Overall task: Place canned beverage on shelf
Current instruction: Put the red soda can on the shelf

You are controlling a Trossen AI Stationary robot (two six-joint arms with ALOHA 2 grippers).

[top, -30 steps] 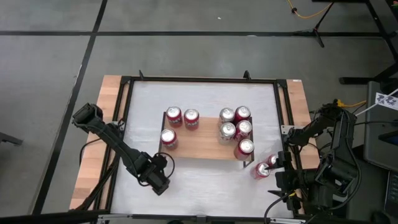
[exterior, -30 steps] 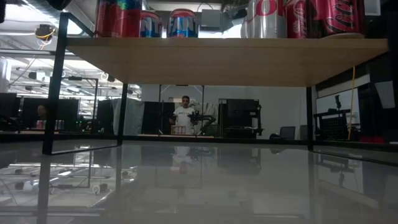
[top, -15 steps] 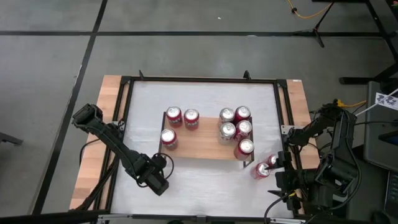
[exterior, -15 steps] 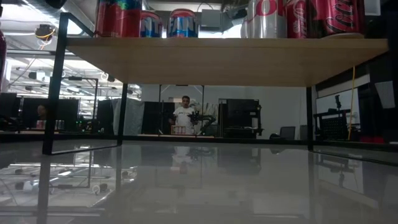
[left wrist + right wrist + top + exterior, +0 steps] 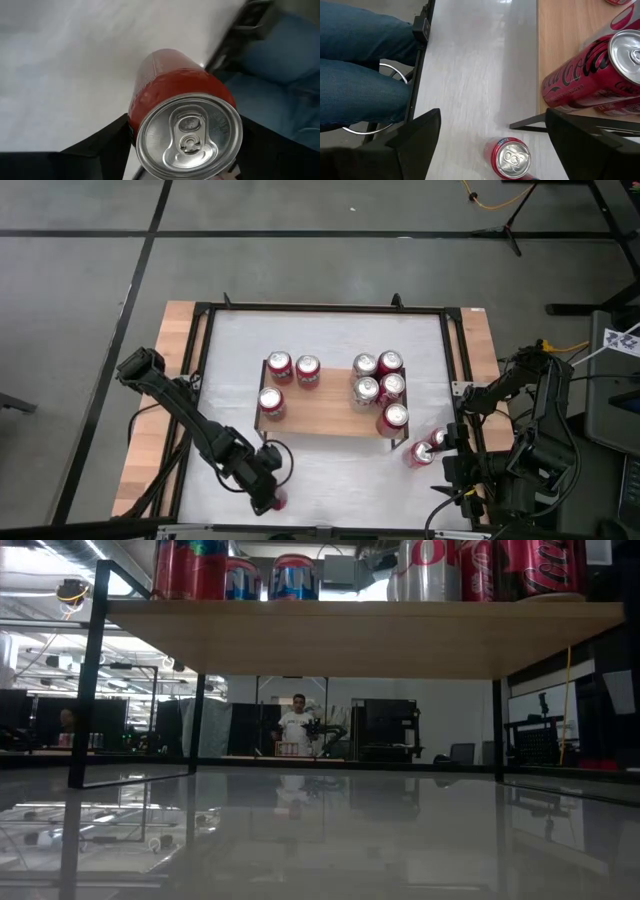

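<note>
At seven o'clock on the white table (image 5: 330,330), my left gripper (image 5: 268,495) is clenched on a red can (image 5: 172,115), held off the shelf (image 5: 325,412) near the front edge. The plank shelf at table centre carries eight cans. At four o'clock, my right gripper (image 5: 452,448) waits with jaws apart, a loose can (image 5: 509,157) standing just beside the shelf's leg.

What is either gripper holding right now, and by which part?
The left gripper is shut on a red can, jaws on opposite sides of its body near the top. The right gripper holds nothing.
</note>
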